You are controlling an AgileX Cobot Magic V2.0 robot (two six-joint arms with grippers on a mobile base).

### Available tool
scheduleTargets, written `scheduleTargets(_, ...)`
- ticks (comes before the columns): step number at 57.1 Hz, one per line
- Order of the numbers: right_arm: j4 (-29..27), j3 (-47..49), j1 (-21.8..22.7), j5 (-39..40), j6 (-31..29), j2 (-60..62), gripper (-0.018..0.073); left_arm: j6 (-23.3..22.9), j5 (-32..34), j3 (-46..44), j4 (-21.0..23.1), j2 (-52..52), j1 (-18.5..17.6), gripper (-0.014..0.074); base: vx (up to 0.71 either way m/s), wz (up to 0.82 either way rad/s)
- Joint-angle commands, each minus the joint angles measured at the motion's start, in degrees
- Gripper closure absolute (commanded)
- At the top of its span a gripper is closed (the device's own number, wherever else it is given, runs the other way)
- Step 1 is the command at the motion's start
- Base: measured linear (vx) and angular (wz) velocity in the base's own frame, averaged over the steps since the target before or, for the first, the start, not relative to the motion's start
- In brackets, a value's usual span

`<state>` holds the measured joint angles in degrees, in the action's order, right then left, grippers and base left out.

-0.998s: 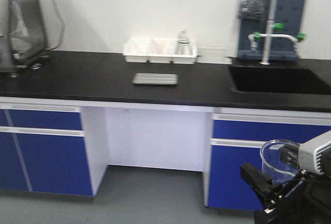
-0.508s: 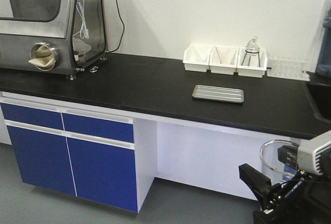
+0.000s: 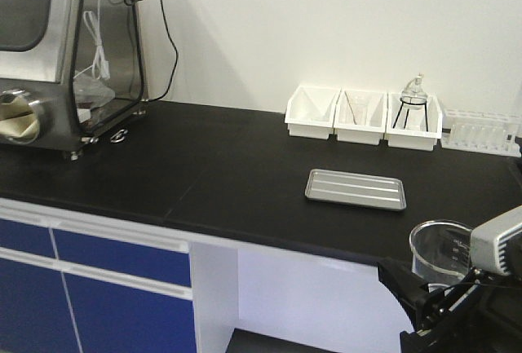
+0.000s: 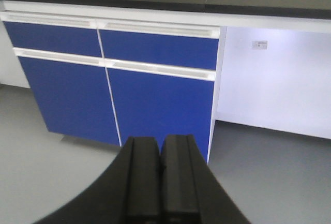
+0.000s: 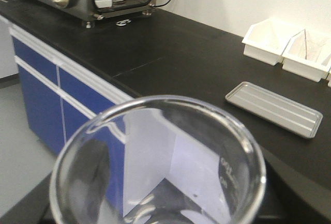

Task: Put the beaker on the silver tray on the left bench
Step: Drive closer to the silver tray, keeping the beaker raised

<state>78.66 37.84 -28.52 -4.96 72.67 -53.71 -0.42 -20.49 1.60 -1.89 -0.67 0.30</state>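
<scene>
Bench before all else: the left bench [image 3: 204, 174] spans the front view, its matte black worktop above blue cabinet doors [image 4: 155, 94]. A stainless glove box [image 3: 57, 51] stands at its far left. Three white bins [image 3: 359, 116] line the wall, the rightmost holding a flask on a black tripod [image 3: 412, 104]. The silver tray [image 3: 356, 189] lies flat on the worktop in front of the bins, apart from them. My right gripper [image 3: 428, 292] holds the beaker [image 3: 440, 247] upright off the bench's front edge, near the tray but not on it. My left gripper [image 4: 161, 177] has its fingers pressed together with nothing between them.
</scene>
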Motion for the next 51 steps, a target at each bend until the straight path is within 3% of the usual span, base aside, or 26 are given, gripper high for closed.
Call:
scheduleTargets(1,0.6,1.7,0.2,0.5,-0.1,0.8,0.0567,-0.2,4.5,1.6,0.1,-0.9,-0.4,0.0595,0.47,-0.08)
scheduleTargets(51,0.6,1.7,0.2,0.4,-0.1,0.8,0.0567,-0.2,4.5,1.6,0.1,-0.9,-0.4,0.0595,0.44,-0.2)
